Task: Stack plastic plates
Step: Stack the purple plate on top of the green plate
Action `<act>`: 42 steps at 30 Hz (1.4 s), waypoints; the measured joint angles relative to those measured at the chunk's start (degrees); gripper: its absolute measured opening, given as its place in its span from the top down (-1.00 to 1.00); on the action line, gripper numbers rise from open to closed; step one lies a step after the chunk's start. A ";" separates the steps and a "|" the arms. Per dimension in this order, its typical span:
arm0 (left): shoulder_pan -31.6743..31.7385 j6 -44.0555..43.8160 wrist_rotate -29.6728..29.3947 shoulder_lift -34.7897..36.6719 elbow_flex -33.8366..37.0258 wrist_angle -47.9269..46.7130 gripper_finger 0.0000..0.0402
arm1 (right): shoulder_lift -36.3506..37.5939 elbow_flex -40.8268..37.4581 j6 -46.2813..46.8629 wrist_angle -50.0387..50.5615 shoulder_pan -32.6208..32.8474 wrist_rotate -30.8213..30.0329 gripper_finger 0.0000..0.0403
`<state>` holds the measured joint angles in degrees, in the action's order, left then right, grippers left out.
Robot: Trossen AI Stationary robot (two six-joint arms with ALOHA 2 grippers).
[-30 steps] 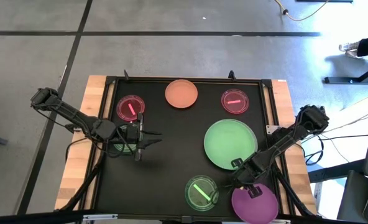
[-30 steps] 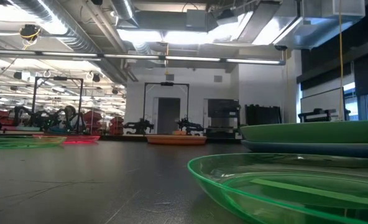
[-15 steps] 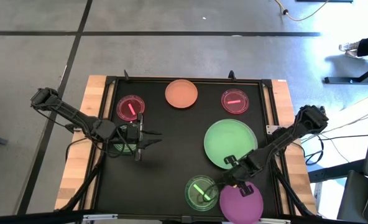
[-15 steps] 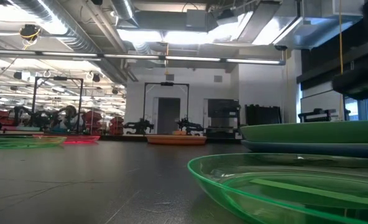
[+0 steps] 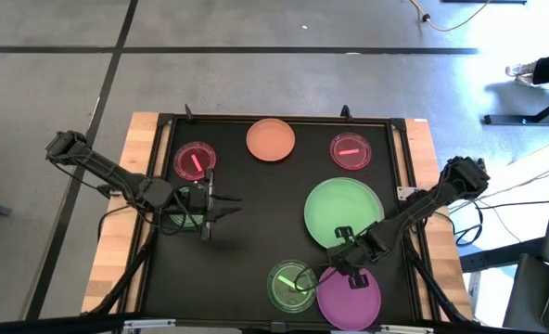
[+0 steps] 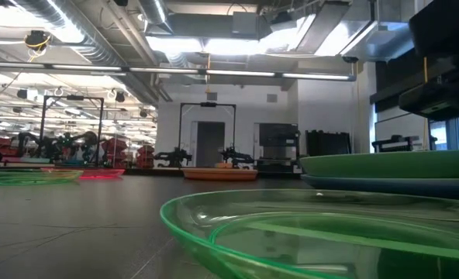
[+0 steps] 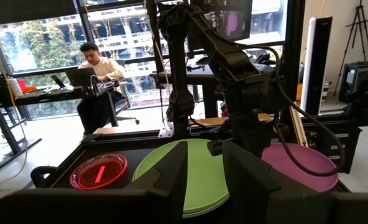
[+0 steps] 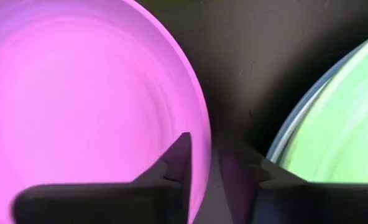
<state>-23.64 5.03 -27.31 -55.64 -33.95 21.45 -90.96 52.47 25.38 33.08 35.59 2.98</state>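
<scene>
My right gripper [image 5: 351, 276] [image 8: 204, 163] is shut on the purple plate [image 5: 349, 297] near the table's near edge. The purple plate's left edge meets the small green striped dish [image 5: 290, 286], which fills the foreground of the low view [image 6: 322, 232]. The large green plate [image 5: 344, 215] lies on a blue plate [image 6: 384, 184] just beyond them. My left gripper [image 5: 226, 206] [image 7: 204, 169] is open and hovers at the table's left, with another green dish [image 5: 182, 221] under its arm. My right gripper pinches the purple plate's far rim [image 8: 202, 140], one finger [image 8: 179, 163] inside the plate and the other finger [image 8: 241, 171] outside it. The fingers come from above, pointing down. Whether the plate is lifted or rests on the table, I cannot tell.
An orange plate [image 5: 271, 139] and two small pink striped dishes [image 5: 194, 160] [image 5: 351, 151] lie along the far side of the black mat. The middle of the mat [image 5: 256, 232] is bare. A person sits at a desk beyond the table [image 7: 97, 68].
My right gripper has moved toward the table's left, still shut on the purple plate, which has travelled with it. The plate's edge has reached the small green striped dish, and that dish has slid a little to the left.
</scene>
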 joint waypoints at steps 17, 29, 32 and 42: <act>-0.02 0.00 0.00 0.00 0.00 0.03 0.52 | -5.66 0.00 -1.83 -1.52 -0.04 6.10 0.45; 0.00 -0.01 -0.02 0.00 0.00 0.02 0.52 | -5.68 5.79 -9.33 3.52 -1.16 7.13 0.93; 0.00 -0.01 -0.02 0.00 0.00 0.04 0.52 | -5.34 9.59 -11.01 8.93 -1.77 5.84 0.95; 0.00 -0.04 -0.02 0.00 0.00 0.02 0.52 | 5.20 13.75 -13.52 15.73 -6.33 2.38 0.99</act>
<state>-23.64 4.99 -27.33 -55.64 -33.95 21.47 -85.76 66.22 11.86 48.81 29.26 5.36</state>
